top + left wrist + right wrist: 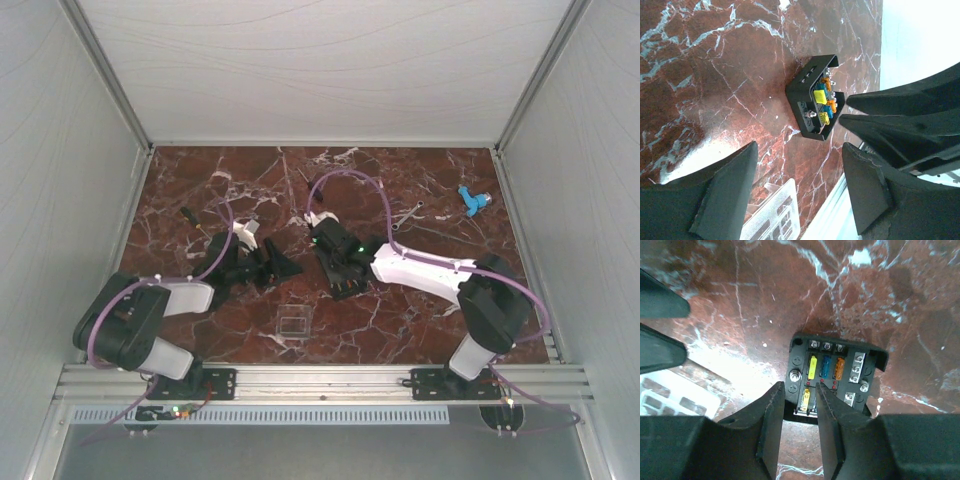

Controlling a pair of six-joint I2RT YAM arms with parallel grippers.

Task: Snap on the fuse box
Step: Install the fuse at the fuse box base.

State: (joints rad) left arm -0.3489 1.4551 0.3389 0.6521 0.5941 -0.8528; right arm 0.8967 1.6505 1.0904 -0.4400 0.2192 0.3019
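The fuse box [832,374] is a small black square box lying face up on the marble, its yellow, blue and orange fuses uncovered. My right gripper [799,387] hovers over its near edge, jaws open by a narrow gap with nothing between them. In the left wrist view the fuse box [817,97] lies ahead of my left gripper [800,146], which is wide open and holds nothing, apart from the box. The right arm's fingers [900,107] reach in from the right to the box. In the top view the box shows partly from under the right gripper.
A clear plastic lid [293,325] lies flat near the table's front edge, also under my left gripper [772,215] and at the left of the right wrist view [675,392]. A black screwdriver [195,220], a metal wrench [408,212] and a blue part [473,200] lie farther back.
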